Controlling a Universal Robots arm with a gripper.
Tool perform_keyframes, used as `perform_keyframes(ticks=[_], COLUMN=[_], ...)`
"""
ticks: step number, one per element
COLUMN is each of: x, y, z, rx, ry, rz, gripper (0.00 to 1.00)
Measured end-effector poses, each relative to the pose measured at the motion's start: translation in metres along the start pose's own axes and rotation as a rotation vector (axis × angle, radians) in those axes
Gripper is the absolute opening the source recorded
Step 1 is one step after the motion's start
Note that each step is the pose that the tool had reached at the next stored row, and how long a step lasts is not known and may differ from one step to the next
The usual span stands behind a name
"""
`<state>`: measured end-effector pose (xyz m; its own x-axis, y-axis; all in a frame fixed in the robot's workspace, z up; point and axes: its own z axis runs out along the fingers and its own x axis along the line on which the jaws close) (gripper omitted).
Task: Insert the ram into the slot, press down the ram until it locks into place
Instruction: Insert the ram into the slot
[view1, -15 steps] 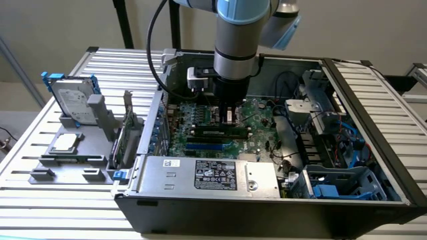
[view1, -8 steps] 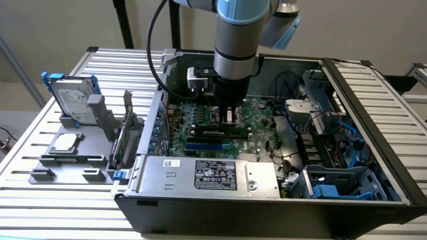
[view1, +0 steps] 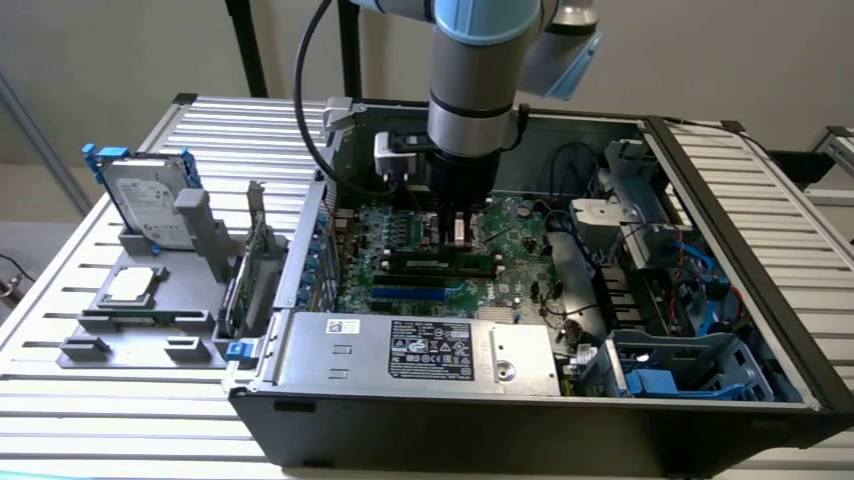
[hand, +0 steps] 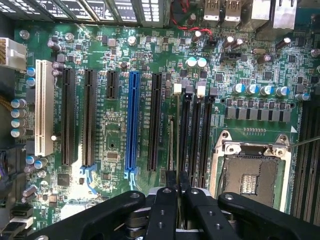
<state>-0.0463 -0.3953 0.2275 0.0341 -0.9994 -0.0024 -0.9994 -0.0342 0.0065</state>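
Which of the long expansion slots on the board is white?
The white slot at the row's end farthest from the CPU socket; the others are black, bar one blue slot.

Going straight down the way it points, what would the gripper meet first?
The gripper points down at the motherboard, closed on the ram, which is seen edge-on. First in its line looks to be the black slot close beneath the ram. How much gap lies between them is unclear.

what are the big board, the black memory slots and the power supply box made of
board: green coated circuit laminate, probably fibreglass; fine traces show. slots: matt black moulded plastic, by their look. power supply box: bare grey sheet metal, dull sheen.
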Motion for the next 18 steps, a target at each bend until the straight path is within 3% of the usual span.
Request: perform_keyframes(ticks=[6, 12, 18], x=[0.000, 0.001, 0.001], y=[0.0000, 0.0001, -0.0001], z=[-0.0046, -0.0163, -0.0165], rx=[-0.0040, -0.0115, -0.0128], ry=[0.0057, 0.0055, 0.0053], rz=[-0.007, -0.008, 0.008], gripper=[0.13, 0.13, 0.13])
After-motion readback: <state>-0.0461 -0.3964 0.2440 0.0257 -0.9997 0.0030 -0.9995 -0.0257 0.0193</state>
